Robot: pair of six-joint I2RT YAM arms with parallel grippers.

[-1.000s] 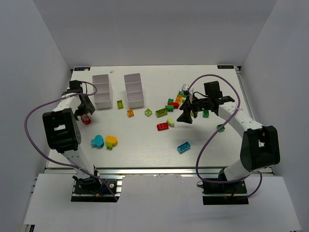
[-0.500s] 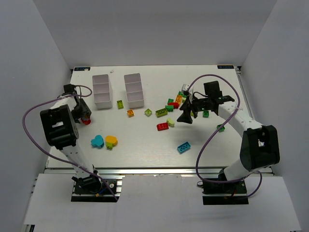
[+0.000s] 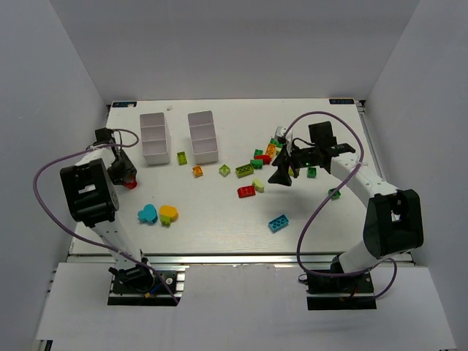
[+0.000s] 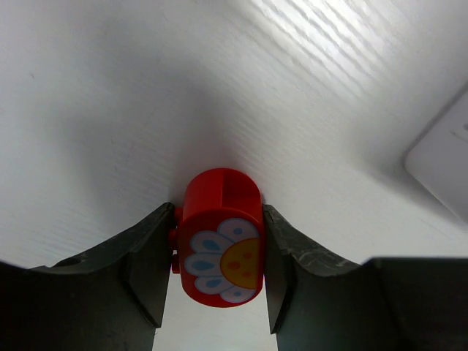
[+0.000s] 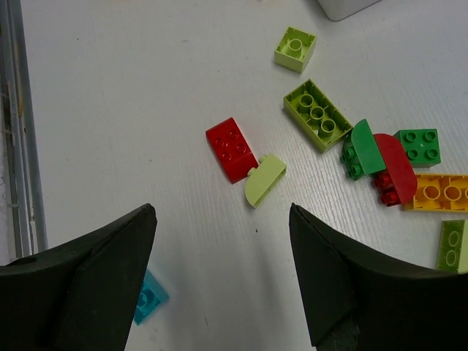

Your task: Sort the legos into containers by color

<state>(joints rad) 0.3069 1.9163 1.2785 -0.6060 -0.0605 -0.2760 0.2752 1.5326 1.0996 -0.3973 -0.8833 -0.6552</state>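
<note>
My left gripper point(image 3: 126, 178) is shut on a red round lego point(image 4: 223, 241) with a flower print; both fingers press its sides on the table, left of the containers. The two white containers point(image 3: 154, 124) point(image 3: 201, 121) stand at the back left, and a corner of one point(image 4: 446, 168) shows in the left wrist view. My right gripper point(image 5: 223, 212) hangs open above the table near a red lego point(image 5: 232, 149) and a lime curved lego point(image 5: 264, 179). A cluster of green, lime, red and orange legos point(image 3: 263, 157) lies just left of it.
A cyan lego point(image 3: 278, 222) lies toward the front, partly behind the left finger in the right wrist view. Cyan point(image 3: 148, 213) and yellow point(image 3: 169, 213) rounded pieces sit front left. Small green point(image 3: 182, 158), orange point(image 3: 197, 171) and lime point(image 3: 224, 170) legos lie near the trays.
The left gripper's fingers have come together onto the red round lego. The left arm shifted slightly down. The right arm has not moved.
</note>
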